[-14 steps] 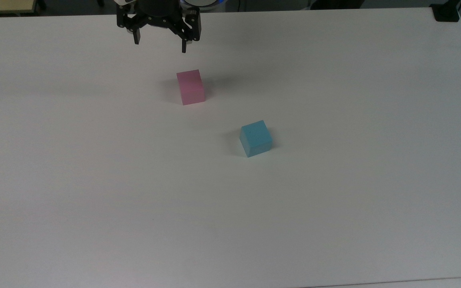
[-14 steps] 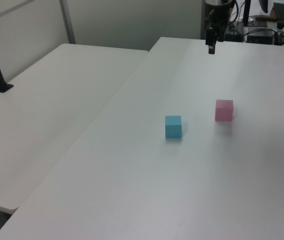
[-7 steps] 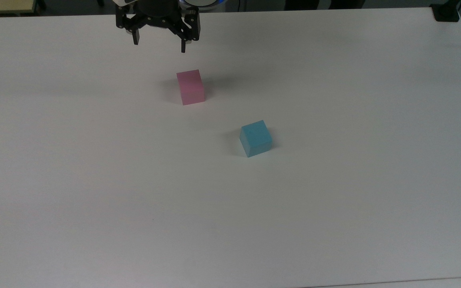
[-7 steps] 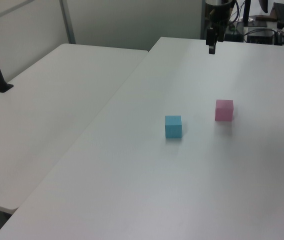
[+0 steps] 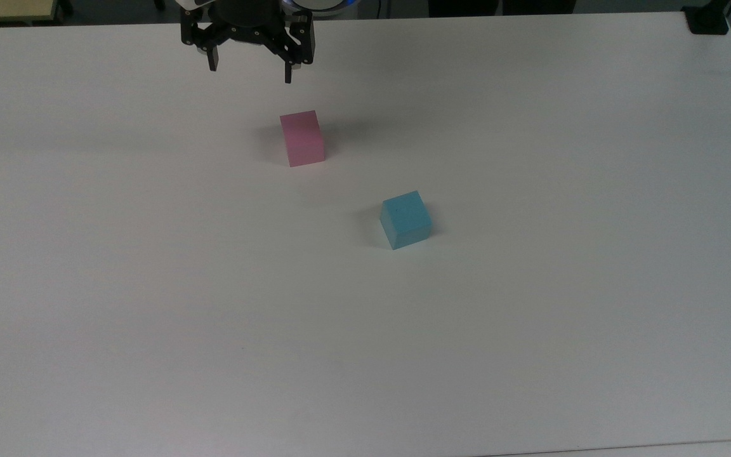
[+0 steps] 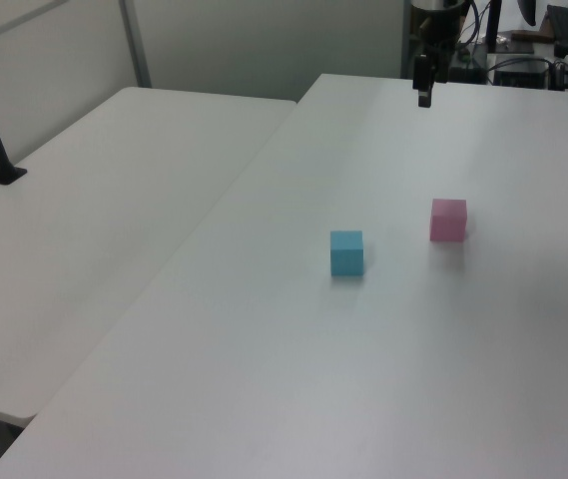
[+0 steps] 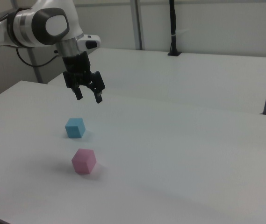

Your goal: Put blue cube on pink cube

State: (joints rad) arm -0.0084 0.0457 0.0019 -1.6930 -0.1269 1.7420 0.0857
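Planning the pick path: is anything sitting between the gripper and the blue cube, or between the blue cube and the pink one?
Nothing visible. The gripper hangs open above the table. The blue cube and pink cube stand apart with only bare tabletop between them.

text: none legible | labels: none | numbers: none | signs: none

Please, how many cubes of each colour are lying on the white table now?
Blue cube: 1
Pink cube: 1
Total: 2 cubes, standing apart on the white table, neither in the pincer.
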